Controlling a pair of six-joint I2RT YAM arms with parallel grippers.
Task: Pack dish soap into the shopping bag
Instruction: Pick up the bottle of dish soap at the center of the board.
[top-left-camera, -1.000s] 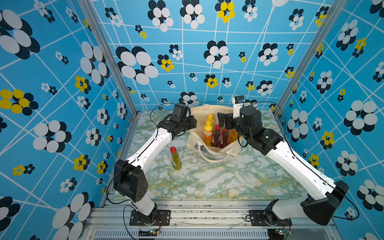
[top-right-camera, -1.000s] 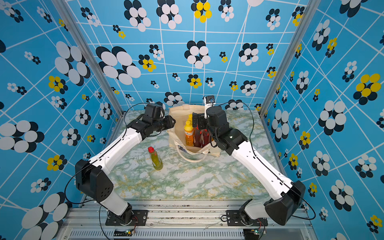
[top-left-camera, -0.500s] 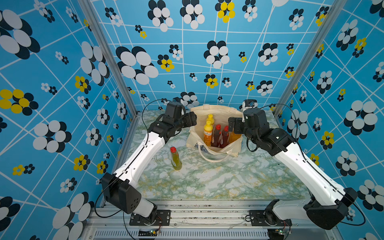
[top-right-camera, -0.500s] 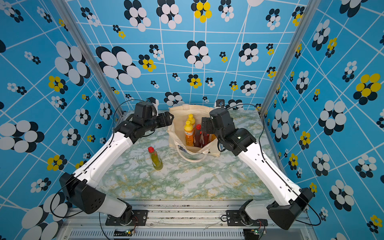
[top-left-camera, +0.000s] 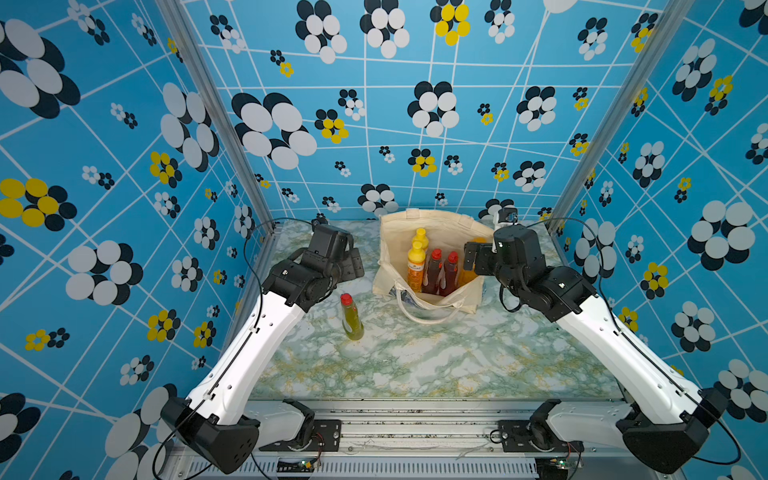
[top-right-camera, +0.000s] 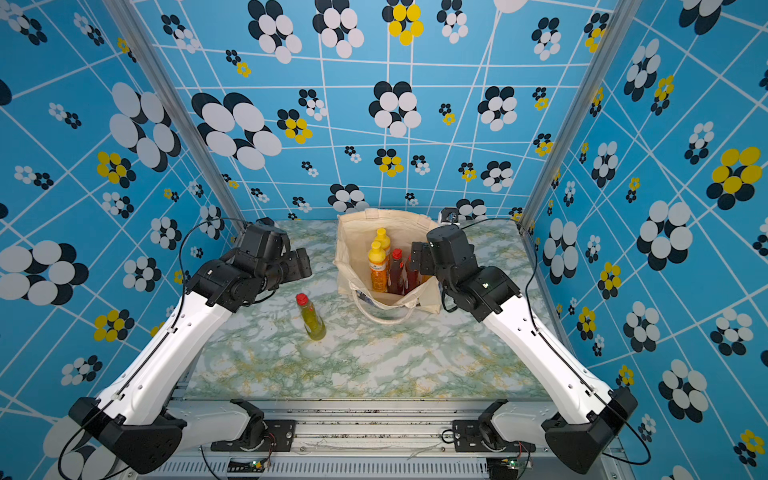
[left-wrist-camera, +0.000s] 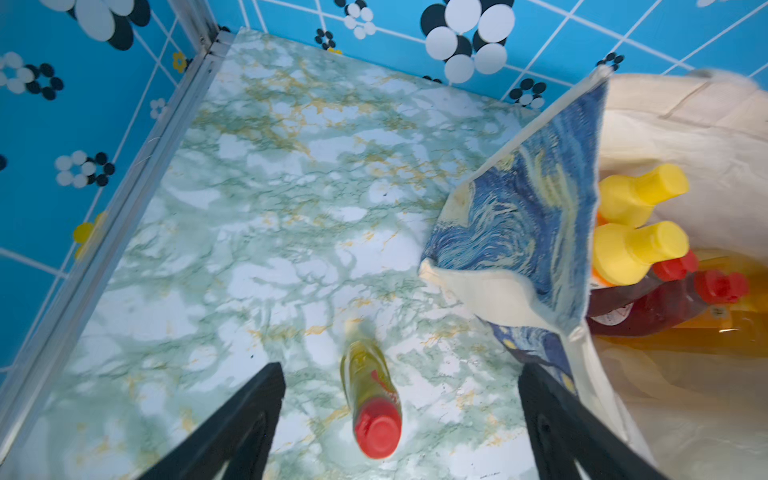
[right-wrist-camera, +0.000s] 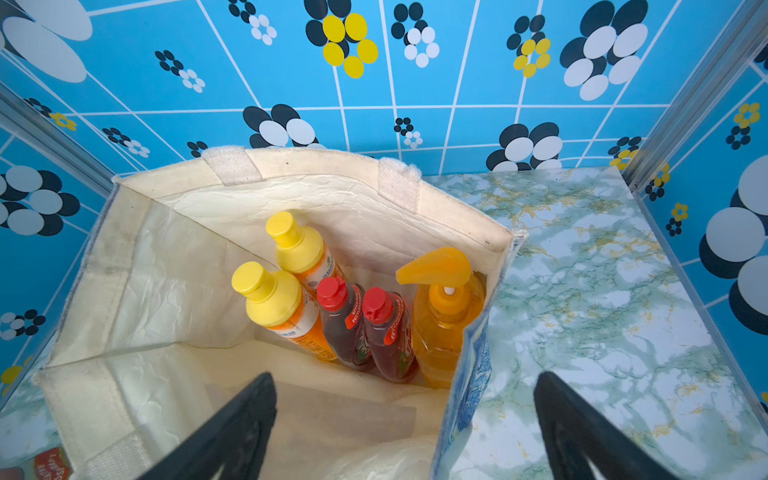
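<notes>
The cream shopping bag stands open at the back of the table. Inside it, the right wrist view shows two yellow-capped orange bottles, two red-capped dark red bottles and a big orange pump bottle. An olive-green dish soap bottle with a red cap stands upright on the table, left of the bag. My left gripper hangs open above and behind that bottle, holding nothing. Open and empty, my right gripper hovers over the bag's right wall.
The bag's loop handle droops onto the marble-patterned table in front of the bag. Blue flowered walls and aluminium corner posts close in the left, back and right sides.
My left gripper has opened and drawn away from the bag's left side, toward the green bottle. My right arm has pulled back to the right, off the middle of the bag.
</notes>
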